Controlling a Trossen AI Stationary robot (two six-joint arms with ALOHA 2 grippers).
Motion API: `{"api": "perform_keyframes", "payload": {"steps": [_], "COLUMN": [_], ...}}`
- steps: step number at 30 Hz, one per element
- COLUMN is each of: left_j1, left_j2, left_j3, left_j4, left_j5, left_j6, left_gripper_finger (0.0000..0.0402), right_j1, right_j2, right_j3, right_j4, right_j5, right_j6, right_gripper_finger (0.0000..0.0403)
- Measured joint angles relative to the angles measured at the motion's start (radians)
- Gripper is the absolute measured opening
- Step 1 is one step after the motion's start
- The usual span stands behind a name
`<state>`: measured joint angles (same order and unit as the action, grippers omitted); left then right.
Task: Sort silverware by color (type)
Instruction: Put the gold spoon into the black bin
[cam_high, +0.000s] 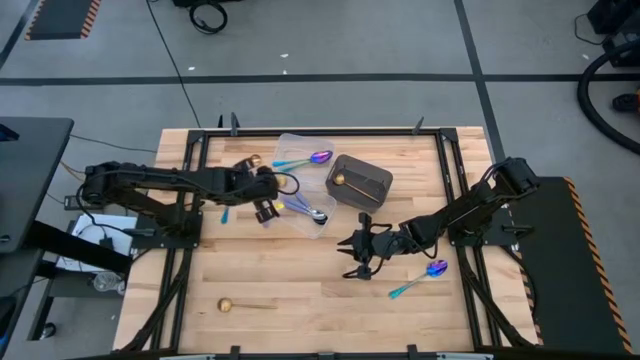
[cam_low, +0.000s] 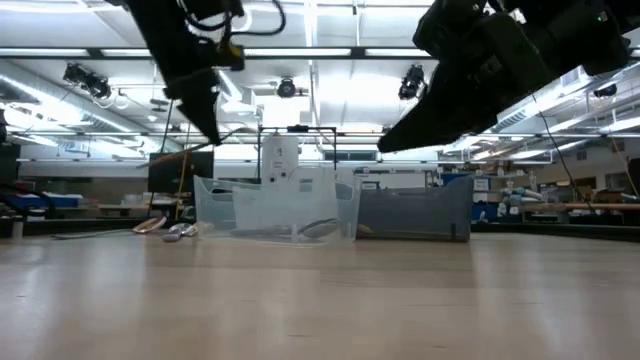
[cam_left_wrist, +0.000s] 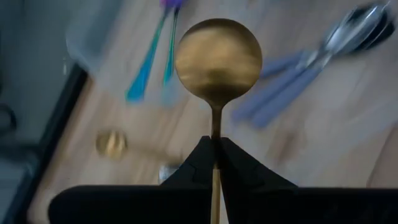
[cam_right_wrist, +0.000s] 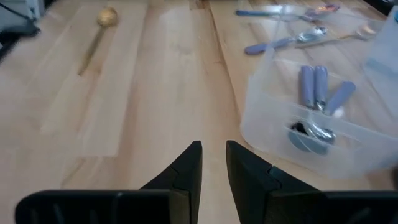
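- Left gripper is what we'd look at first: its fingers are pinched tight on the thin stem of a gold spoon, round matte-gold bowl sticking out past the fingertips. From above it sits at the left edge of the clear tub, near the back-middle of the table.
- Right gripper hangs over bare wood right of centre, fingers a little apart with nothing between them.
- Spoons come in three looks as far as we can see: gold with round bowls, silver with lavender handles, and shiny purple-blue with teal handles.
- That clear tub holds a bunch of the lavender-handled spoons, bowls down against its wall.
- Two purple-blue spoons lie in the clear tub at the back edge.
- Dark rectangular bin just right of the tubs has a gold spoon in it.
- Loose on the table: a gold spoon near the front left, a teal-handled one at front right just beside the right arm, and another gold one at the back behind the left gripper.
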<state>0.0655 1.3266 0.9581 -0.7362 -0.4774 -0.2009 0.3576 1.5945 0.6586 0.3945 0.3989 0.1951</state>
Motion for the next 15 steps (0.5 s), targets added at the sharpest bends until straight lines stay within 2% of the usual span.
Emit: {"api": "perform_keyframes", "payload": {"steps": [7, 15], "left_j1": [0.005, 0.005], "left_j2": [0.000, 0.032], "left_j3": [0.000, 0.001], "left_j4": [0.236, 0.469], "left_j5": [-0.002, 0.002], "left_j6": [0.202, 0.399], "left_gripper_finger": [0.0017, 0.0017], "right_j1": [0.000, 0.006], "right_j2": [-0.123, -0.277], "right_j3": [0.000, 0.000], "right_j4": [-0.165, -0.363], "right_j5": [0.074, 0.271], "right_j6": [0.098, 0.252], "right_gripper_finger": [0.0083, 0.0083]}}
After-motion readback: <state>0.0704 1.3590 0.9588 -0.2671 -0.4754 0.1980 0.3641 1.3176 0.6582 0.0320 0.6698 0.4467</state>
